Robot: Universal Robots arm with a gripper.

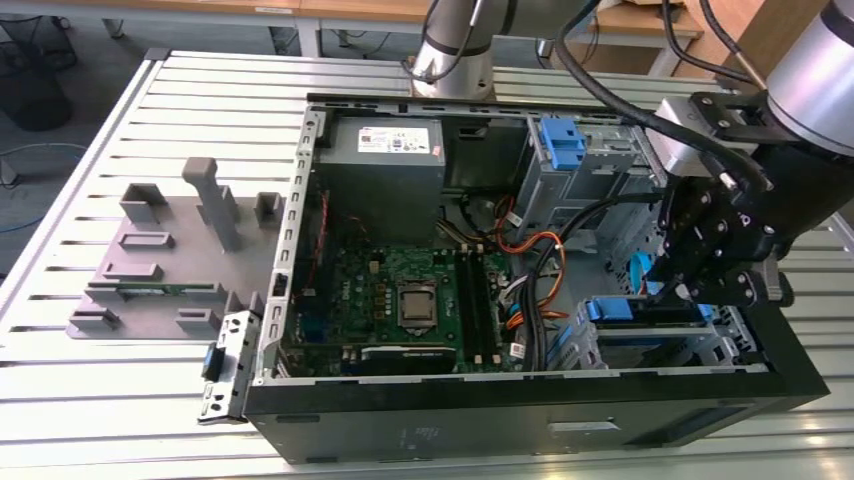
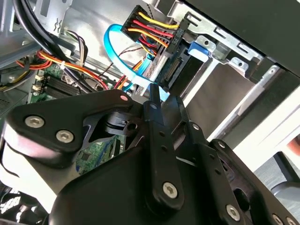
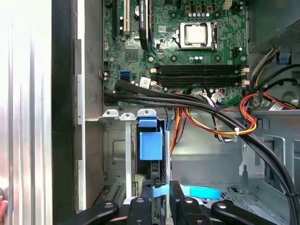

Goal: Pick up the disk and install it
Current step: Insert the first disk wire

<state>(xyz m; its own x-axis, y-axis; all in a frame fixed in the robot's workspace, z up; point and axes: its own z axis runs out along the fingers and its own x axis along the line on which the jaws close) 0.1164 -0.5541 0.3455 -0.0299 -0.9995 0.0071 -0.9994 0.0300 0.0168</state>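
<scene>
One gripper [image 1: 691, 290] we log over the open computer case [image 1: 400, 425], at the drive cage [image 1: 654, 345] on the exterior view's right, near corner. In the first wrist view its black fingers [image 3: 140, 208] look a little apart around the light-blue cable that runs across the drive cage; the blue bracket tab of the disk [image 3: 151, 146], which sits edge-up in the cage slot, is behind them. Beyond, we see the motherboard [image 1: 407, 300], orange cables [image 3: 206, 124], and the grey power supply [image 1: 384, 150] at the far side. Left of the case lies a grey fixture tray [image 1: 147, 270].
</scene>
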